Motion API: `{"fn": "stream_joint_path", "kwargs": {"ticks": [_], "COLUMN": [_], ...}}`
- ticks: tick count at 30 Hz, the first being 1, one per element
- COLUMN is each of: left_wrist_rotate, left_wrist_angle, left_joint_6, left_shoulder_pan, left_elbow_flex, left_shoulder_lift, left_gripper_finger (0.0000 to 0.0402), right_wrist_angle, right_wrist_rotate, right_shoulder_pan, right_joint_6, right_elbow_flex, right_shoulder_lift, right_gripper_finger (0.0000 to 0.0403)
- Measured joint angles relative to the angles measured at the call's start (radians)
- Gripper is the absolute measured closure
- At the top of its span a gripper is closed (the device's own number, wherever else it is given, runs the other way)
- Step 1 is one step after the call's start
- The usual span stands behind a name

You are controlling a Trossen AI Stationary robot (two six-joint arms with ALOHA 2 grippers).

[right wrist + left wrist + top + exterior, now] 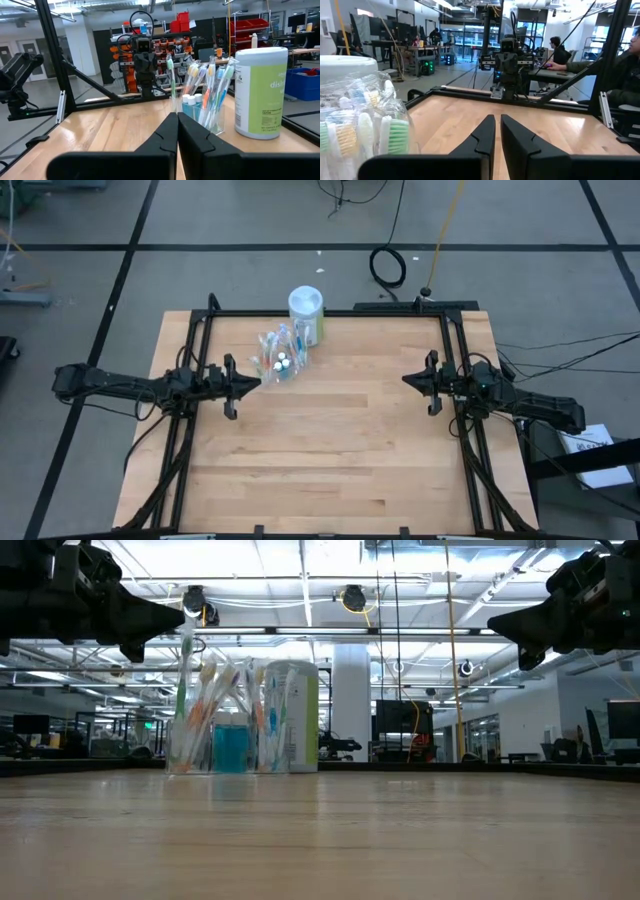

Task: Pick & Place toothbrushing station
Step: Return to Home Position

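Clear organizer [281, 360] of toothbrushes [170, 75], canister [261, 90] label "disi", left tool [255, 383], right tool [408, 380] closed

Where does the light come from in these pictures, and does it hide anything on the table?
Low view: bright ceiling lamps shine from behind, so the left end effector and the right end effector show as dark silhouettes and the clear organizer is backlit. High view: even light, only faint shadows on the table. Right wrist view: the canister is evenly lit.
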Motion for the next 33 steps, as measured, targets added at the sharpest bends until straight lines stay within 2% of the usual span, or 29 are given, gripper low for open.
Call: {"fn": "stream_joint_path", "kwargs": {"ticks": [28,33], "left_wrist_rotate": [0.000,0.000], "left_wrist_angle": [0.000,-0.046], "left_joint_6": [0.000,0.003], "left_shoulder_pan": [0.000,0.000], "left_elbow_flex": [0.000,0.001], "left_shoulder_lift": [0.000,0.000], "left_gripper_finger": [0.0366,0.0366], "right_wrist_angle": [0.000,0.000], "right_wrist_rotate": [0.000,-0.001], "right_shoulder_pan": [0.000,0.000], "right_joint_6": [0.000,0.000], "right_elbow_flex": [0.000,-0.001], "right_shoulder_lift": [0.000,0.000], "right_gripper_finger": [0.0403,0.0403]}}
